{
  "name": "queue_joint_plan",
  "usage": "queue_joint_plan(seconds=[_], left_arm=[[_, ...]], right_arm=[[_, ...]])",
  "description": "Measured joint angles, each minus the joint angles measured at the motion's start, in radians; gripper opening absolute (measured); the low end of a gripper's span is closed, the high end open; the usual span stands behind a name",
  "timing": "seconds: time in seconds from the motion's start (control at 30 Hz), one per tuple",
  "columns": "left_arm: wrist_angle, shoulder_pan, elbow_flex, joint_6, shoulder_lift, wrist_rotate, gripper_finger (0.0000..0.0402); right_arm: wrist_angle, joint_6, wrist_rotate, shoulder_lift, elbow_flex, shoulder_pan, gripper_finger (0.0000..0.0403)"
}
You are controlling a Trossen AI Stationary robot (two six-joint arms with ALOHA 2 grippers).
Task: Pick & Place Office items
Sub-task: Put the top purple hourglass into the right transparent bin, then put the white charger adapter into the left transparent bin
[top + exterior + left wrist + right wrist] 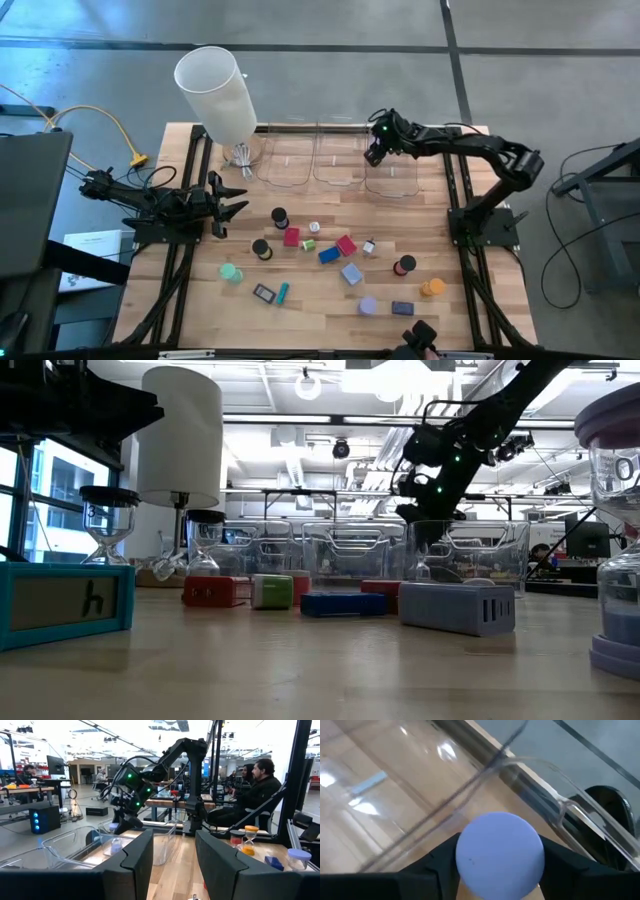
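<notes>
A: Your right gripper (497, 870) has its dark fingers either side of a smooth lavender round-topped piece (500, 851), touching it; whether they clamp it, I cannot tell.

B: Below it?

A: A clear glossy plastic bin (392, 172). Your left gripper (232, 205) rests apart, fingers parted, empty.

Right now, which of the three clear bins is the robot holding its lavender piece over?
The rightmost clear bin, nearest the right arm's base. The right gripper hangs above it with the lavender piece; the other two bins have no gripper over them.
</notes>
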Motion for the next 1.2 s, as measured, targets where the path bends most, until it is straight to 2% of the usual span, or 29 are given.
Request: queue_joint_plan(seconds=[0.33, 0.67, 0.83, 1.0, 1.1, 1.2], left_arm=[[0.001, 0.000, 0.000, -0.023, 0.000, -0.001, 0.0143], [0.001, 0.000, 0.000, -0.027, 0.000, -0.001, 0.0143], [0.001, 0.000, 0.000, -0.027, 0.000, -0.001, 0.0143], [0.001, 0.000, 0.000, -0.027, 0.000, -0.001, 0.0143], [0.001, 0.000, 0.000, -0.027, 0.000, -0.001, 0.0143], [0.001, 0.000, 0.000, -0.027, 0.000, -0.001, 0.0143]], right_arm=[[0.049, -0.034, 0.000, -0.006, 0.000, 0.025, 0.0228], [0.043, -0.071, 0.111, -0.106, 0.000, 0.044, 0.0319], [0.018, -0.115, 0.131, -0.223, 0.000, 0.092, 0.0347], [-0.018, -0.147, 0.128, -0.380, 0.000, 0.174, 0.0348], [-0.050, -0.166, 0.110, -0.475, 0.000, 0.241, 0.0344], [-0.090, -0.161, 0.045, -0.555, 0.000, 0.310, 0.0342]])
